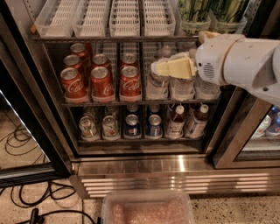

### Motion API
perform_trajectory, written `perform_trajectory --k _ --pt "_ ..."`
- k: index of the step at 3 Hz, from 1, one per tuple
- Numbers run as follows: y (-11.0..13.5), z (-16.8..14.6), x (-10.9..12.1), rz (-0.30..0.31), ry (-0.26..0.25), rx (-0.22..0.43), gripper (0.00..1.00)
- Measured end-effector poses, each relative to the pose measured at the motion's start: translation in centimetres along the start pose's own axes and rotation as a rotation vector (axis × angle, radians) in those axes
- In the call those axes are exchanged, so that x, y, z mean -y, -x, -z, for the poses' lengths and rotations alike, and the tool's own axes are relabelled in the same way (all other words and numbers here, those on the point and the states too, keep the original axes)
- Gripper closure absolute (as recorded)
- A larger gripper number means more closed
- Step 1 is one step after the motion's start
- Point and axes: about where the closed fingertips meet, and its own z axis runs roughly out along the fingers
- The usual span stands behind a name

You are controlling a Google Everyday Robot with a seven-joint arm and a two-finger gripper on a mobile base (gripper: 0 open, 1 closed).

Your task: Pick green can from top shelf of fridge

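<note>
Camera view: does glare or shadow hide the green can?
Camera view: glare falls only on the steel base; the green can is evenly lit but cut off by the top edge; the gripper hangs below it, in front of the water bottles.
</note>
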Motion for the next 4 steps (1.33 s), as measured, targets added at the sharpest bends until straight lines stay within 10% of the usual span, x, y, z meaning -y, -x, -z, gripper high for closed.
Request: perform_trajectory --k 4 --pt "4.4 0.5 5.3 0.044 -0.227 0.108 0.4"
